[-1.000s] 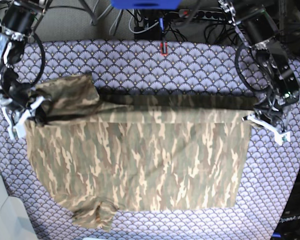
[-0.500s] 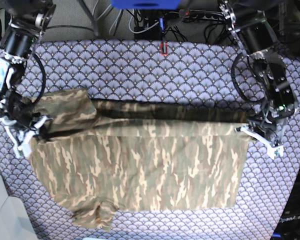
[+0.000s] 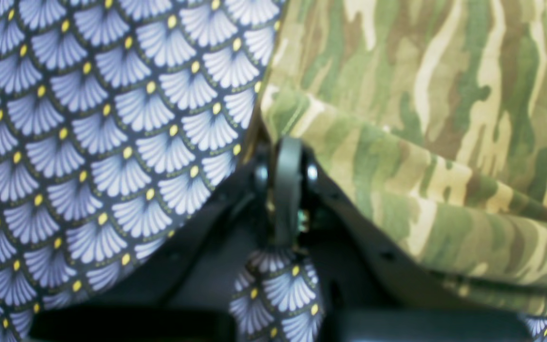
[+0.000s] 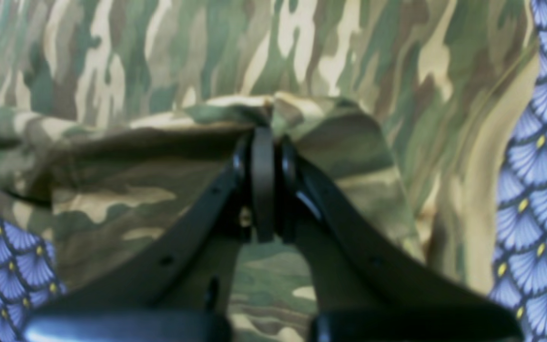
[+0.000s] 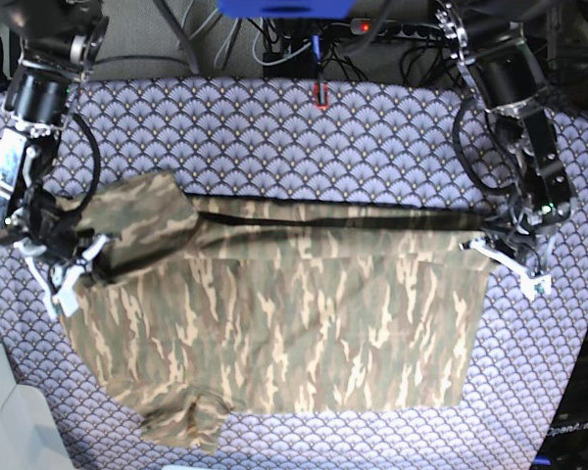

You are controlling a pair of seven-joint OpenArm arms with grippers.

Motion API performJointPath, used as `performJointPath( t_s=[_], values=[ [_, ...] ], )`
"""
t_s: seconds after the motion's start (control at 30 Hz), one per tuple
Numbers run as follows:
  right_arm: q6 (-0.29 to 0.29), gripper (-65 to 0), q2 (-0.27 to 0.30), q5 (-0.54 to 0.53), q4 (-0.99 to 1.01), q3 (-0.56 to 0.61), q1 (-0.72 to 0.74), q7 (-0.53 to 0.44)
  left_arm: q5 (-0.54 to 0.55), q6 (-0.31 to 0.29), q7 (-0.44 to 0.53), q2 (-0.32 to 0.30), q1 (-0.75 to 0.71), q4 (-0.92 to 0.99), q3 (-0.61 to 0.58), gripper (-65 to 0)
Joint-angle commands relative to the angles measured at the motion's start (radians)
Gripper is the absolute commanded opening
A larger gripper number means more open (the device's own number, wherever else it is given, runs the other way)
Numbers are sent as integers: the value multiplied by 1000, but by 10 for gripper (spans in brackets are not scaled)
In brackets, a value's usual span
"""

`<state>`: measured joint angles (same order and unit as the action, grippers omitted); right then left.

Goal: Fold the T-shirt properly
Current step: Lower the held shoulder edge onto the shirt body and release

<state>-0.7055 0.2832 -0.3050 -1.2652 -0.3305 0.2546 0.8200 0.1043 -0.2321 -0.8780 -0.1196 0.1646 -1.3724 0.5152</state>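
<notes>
The camouflage T-shirt (image 5: 274,323) lies spread on the table, its far edge doubled over toward the near side as a long fold (image 5: 333,223). At the shirt's right corner my left gripper (image 5: 492,251) is shut on the cloth. The left wrist view has its jaws (image 3: 287,147) pinched together on the T-shirt's edge (image 3: 397,156). My right gripper (image 5: 76,266) is shut on the cloth at the left side, beside the folded-over sleeve (image 5: 142,220). The right wrist view shows that gripper (image 4: 263,130) closed on a raised fold of the T-shirt (image 4: 302,52).
A purple fan-patterned tablecloth (image 5: 323,147) covers the table. The shirt's other sleeve (image 5: 186,421) is bunched at the near left. Cables and a power strip (image 5: 382,34) run behind the far edge. A pale object (image 5: 0,411) stands at the near left corner.
Both grippers have moved toward the near side of the table and slightly inward, drawing the shirt's far edge farther over the body. The grips are unchanged.
</notes>
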Motion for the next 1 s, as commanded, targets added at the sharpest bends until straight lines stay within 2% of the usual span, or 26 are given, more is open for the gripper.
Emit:
performJointPath(
  t_s=[0.0,0.17,0.5,0.83,0.97],
  values=[
    [7,-650,20,-12,-3,-3,35,-26,1,1,24,-13,26,-19,1,-650],
    [7,-650,37,-12,63,-3,76,-26,1,1,24,-13,51,-19,0,-650],
    [7,-650,47,-13,65,12,79,-47,1,1,26,-13,82,-11,-5,-647],
    [7,-648,43,-12,66,55,79,-66,1,1,26,-12,95,-19,0,-405],
    [7,-569,44,-12,66,54,79,-67,4,-2,26,-12,94,-20,0,-359]
  ],
)
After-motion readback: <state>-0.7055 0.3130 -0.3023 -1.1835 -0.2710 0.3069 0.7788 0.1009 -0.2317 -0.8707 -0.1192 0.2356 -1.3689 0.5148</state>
